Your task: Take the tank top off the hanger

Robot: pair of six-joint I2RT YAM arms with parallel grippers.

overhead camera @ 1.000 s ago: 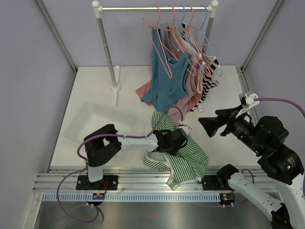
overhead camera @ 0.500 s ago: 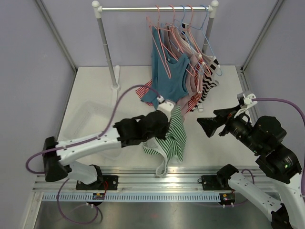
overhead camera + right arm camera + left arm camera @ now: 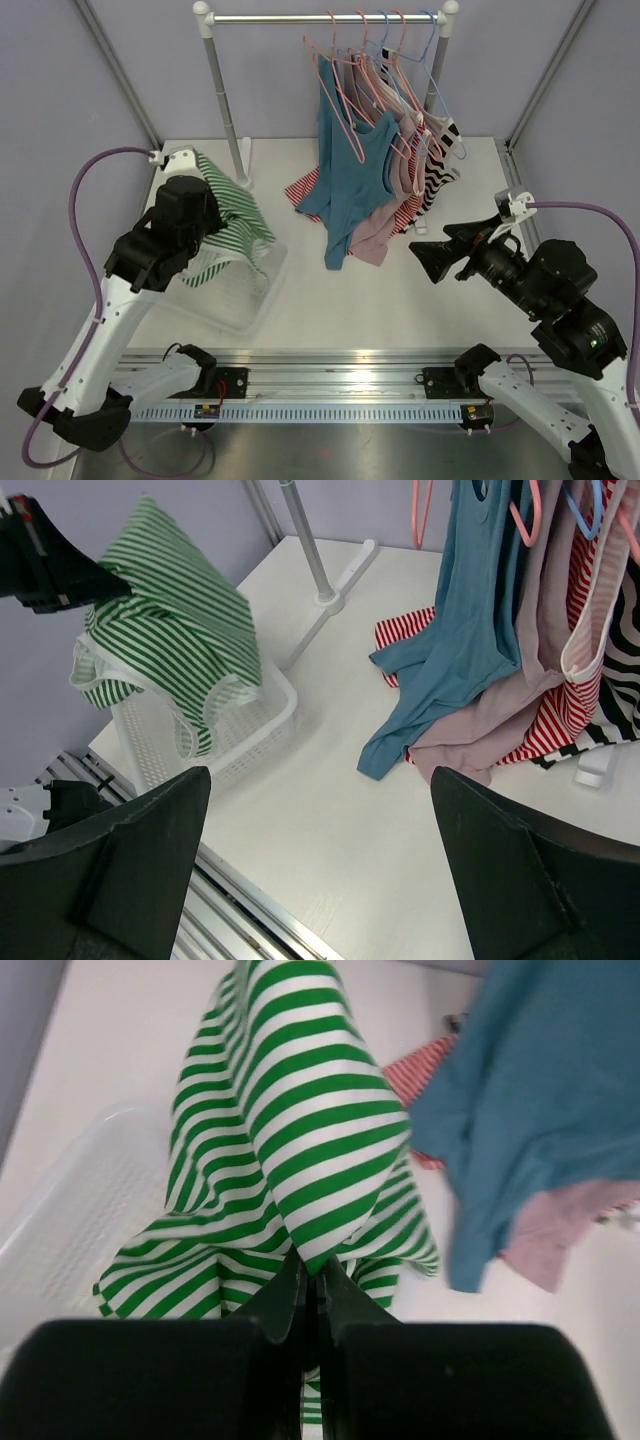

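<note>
"Where is the green-and-white striped fabric tank top [image 3: 233, 212]?"

"It dangles over the white plastic mesh basket [image 3: 252, 297]. The left gripper [image 3: 312, 1272] has its fingers pinched tight on a fold."

"How should it handle?"

"Probably light, limp and prone to slipping, so bunched cloth holds best. The right gripper [image 3: 320, 778] hovers with its fingers spread and empty."

Bare table [image 3: 380, 300] lies open near the middle, between the basket [image 3: 250, 305] at left and the right tool [image 3: 425, 262], while hanging clothes [image 3: 350, 170] and rack pole [image 3: 222, 95] block the far side.
</note>
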